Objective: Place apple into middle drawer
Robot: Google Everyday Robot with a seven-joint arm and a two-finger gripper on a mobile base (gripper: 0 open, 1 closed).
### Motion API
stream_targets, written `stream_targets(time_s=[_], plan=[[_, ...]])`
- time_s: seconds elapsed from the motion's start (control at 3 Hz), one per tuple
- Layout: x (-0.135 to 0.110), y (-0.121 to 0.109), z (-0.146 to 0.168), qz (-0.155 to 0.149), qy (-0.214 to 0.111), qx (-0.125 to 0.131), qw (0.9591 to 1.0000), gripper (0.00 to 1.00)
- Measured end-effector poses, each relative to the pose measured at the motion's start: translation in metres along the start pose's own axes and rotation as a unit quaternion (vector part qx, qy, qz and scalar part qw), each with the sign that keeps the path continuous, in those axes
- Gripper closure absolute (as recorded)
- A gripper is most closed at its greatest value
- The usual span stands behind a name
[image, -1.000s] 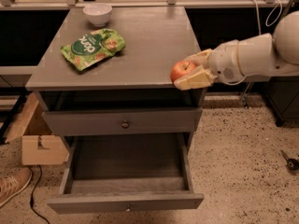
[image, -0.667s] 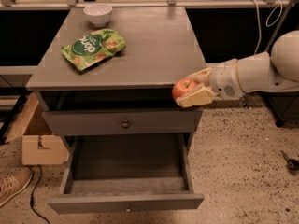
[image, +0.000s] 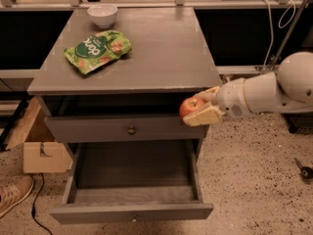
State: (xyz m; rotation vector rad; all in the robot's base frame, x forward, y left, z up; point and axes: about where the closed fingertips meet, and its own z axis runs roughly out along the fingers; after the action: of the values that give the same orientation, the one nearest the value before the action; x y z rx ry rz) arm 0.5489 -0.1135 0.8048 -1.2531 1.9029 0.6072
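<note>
My gripper (image: 199, 107) is shut on the red apple (image: 190, 107) with its yellowish blush. It holds the apple in the air in front of the upper drawer front (image: 122, 129), at the cabinet's right front corner. The white arm reaches in from the right. The middle drawer (image: 132, 212) stands pulled open below, a wide shallow grey box with nothing in it. The apple hangs above the drawer's right rear part.
On the grey cabinet top (image: 161, 53) lie a green snack bag (image: 98, 50) and a white bowl (image: 102, 14). A cardboard box (image: 41, 146) and a shoe (image: 14, 194) are on the floor at the left. Cables hang at the right.
The gripper has carried the apple down, from near the cabinet top's right edge to in front of the upper drawer front.
</note>
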Motion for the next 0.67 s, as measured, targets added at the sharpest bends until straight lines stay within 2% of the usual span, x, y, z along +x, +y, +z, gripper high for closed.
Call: stream_targets(time_s=[0.33,0.67], plan=[[0.060,0.029,0.030,0.057,-0.006,-0.012,0.9983,1.00],[0.114,0.056,0.068,0.101,-0.003,-0.016,0.9947,1.00]])
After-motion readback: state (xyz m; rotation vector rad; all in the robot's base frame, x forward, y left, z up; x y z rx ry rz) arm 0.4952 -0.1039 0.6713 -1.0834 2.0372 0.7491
